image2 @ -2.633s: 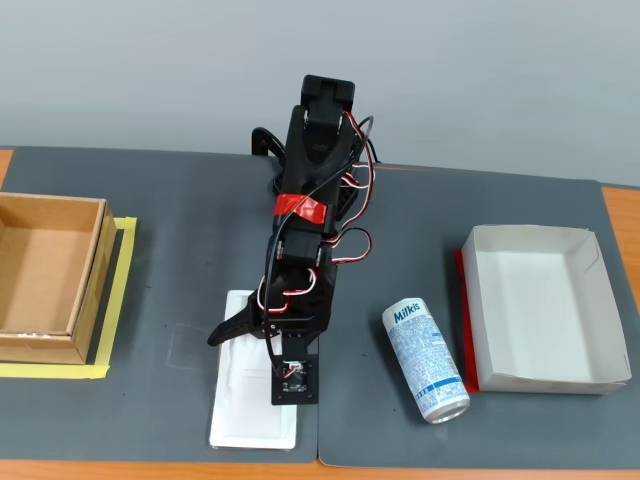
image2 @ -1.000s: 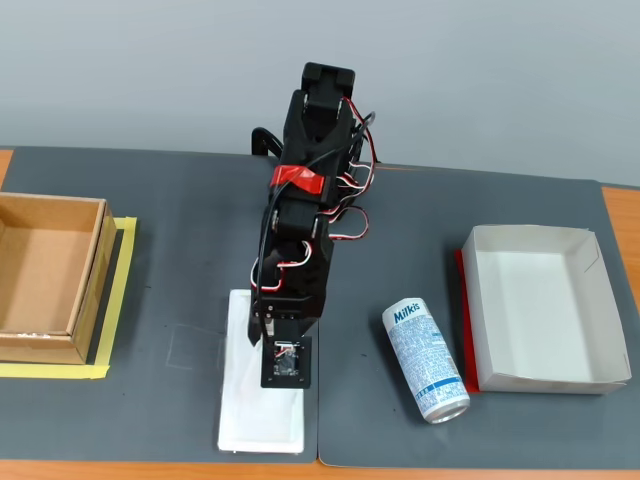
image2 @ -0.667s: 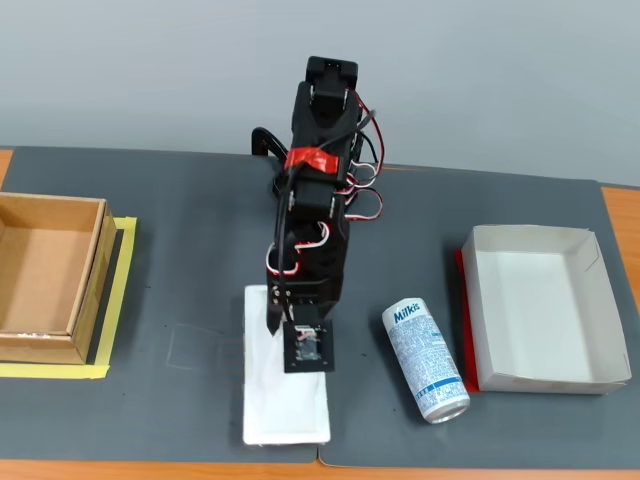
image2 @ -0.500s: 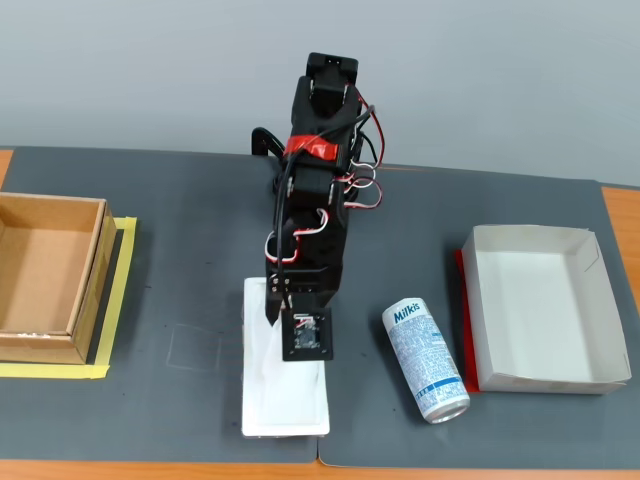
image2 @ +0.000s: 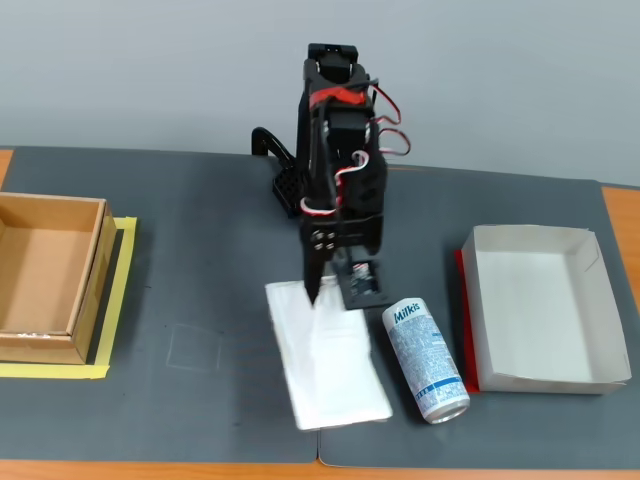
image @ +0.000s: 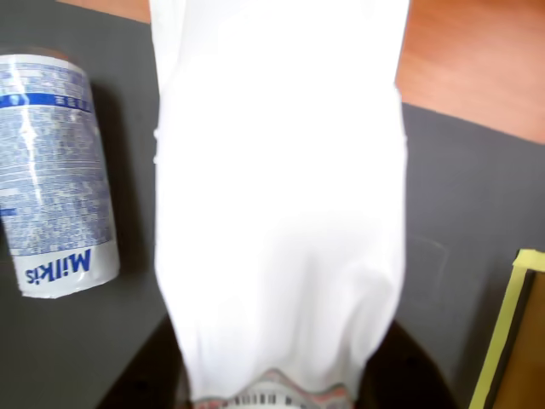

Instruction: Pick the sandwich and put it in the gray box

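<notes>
The black arm's two-finger gripper (image2: 330,293) is closed on the far end of the flat white rectangular plastic blister-pack sandwich (image2: 327,352). Fixed view: one dark finger (image2: 314,272) points down onto the pack's top edge. The fingertips are hidden there.

The sandwich is held above the dark gray table mat (image2: 200,260), centre front, long axis running slightly diagonal toward the front edge. The raised moulded centre shows as a crease near the gripper end. The wrist view is mostly filled by the pack (image: 281,196), overexposed white and blurred, with a printed barcode label just visible at the bottom edge.

The blue-and-white Milkis can (image2: 425,360) lies on its side just right of the sandwich in the fixed view, apart from it. In the wrist view it appears at left (image: 55,175).

The shallow whitish-gray rectangular paperboard tray, i.e. the gray box (image2: 590,300), sits at the right of the mat, with a red strip along its left side, empty, near the can but not touching.

The deeper brown cardboard box (image2: 85,290) is at far left on yellow tape (image2: 118,300), well apart from everything else. The wrist view catches its corner (image: 511,341).
</notes>
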Motion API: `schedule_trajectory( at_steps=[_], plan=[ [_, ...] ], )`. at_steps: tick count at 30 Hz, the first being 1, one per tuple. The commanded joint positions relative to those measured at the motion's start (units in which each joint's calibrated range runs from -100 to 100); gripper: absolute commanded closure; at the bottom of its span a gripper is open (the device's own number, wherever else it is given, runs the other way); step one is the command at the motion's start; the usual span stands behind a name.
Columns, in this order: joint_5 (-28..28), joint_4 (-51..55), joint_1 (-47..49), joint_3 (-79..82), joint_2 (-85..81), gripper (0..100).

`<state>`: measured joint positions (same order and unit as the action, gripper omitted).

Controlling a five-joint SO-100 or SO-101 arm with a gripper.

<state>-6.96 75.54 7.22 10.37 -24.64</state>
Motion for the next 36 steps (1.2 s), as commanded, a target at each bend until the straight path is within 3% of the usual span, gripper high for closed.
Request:
schedule_trajectory(
  at_steps=[1,26,32,36],
  plan=[
    [0.11,0.15,3.86,-2.28,-4.99,91],
    [-0.41,-0.98,45.71,-13.67,-5.08,91],
    [0.73,-1.06,50.33,-17.29,0.18,91],
    [5.01,-1.06,50.85,-25.52,7.81,91]
  ],
)
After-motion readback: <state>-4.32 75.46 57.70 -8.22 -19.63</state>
